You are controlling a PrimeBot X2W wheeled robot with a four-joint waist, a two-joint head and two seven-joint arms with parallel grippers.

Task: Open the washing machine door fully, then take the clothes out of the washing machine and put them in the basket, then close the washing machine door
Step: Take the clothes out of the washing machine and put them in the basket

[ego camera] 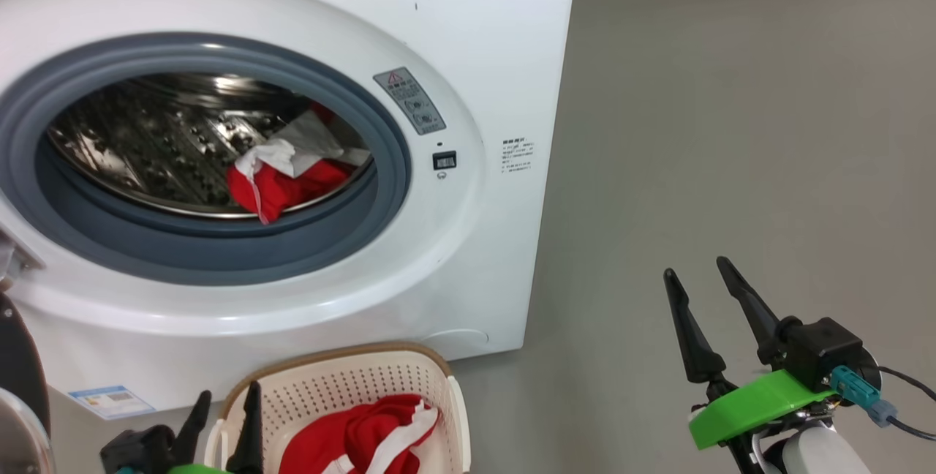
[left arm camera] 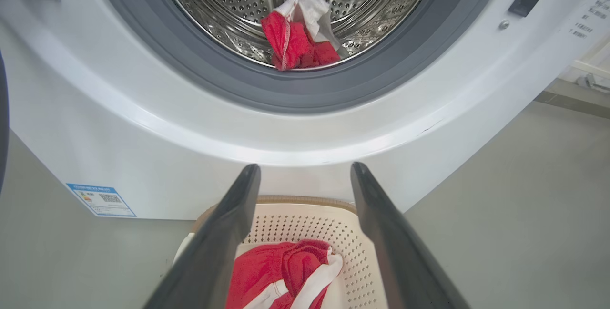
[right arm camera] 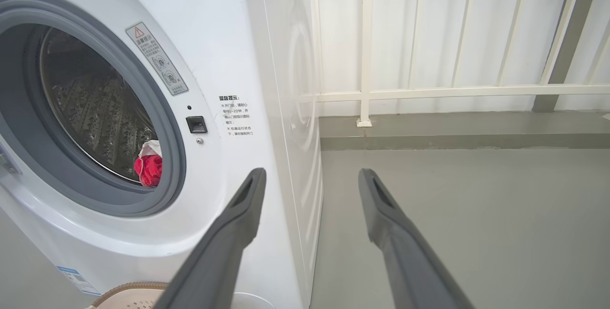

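Red and white clothes point(ego camera: 281, 181) lie inside the big white washing machine point(ego camera: 475, 35) at the upper left. The cream plastic basket with holes point(ego camera: 344, 379) at the bottom holds a red garment with white stripes point(ego camera: 365, 434). The left end effector point(ego camera: 229, 390), lower left, and the right end effector point(ego camera: 696, 267), lower right, are spread wide, empty.

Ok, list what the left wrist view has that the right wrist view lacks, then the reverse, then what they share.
Left wrist view's extra: the open left gripper above a red garment with white stripes, which lies in the basket.
Right wrist view's extra: the open right gripper, a white railing and the warning label.
Shared: the washing machine, the red and white clothes inside it, and the basket's brown rim.
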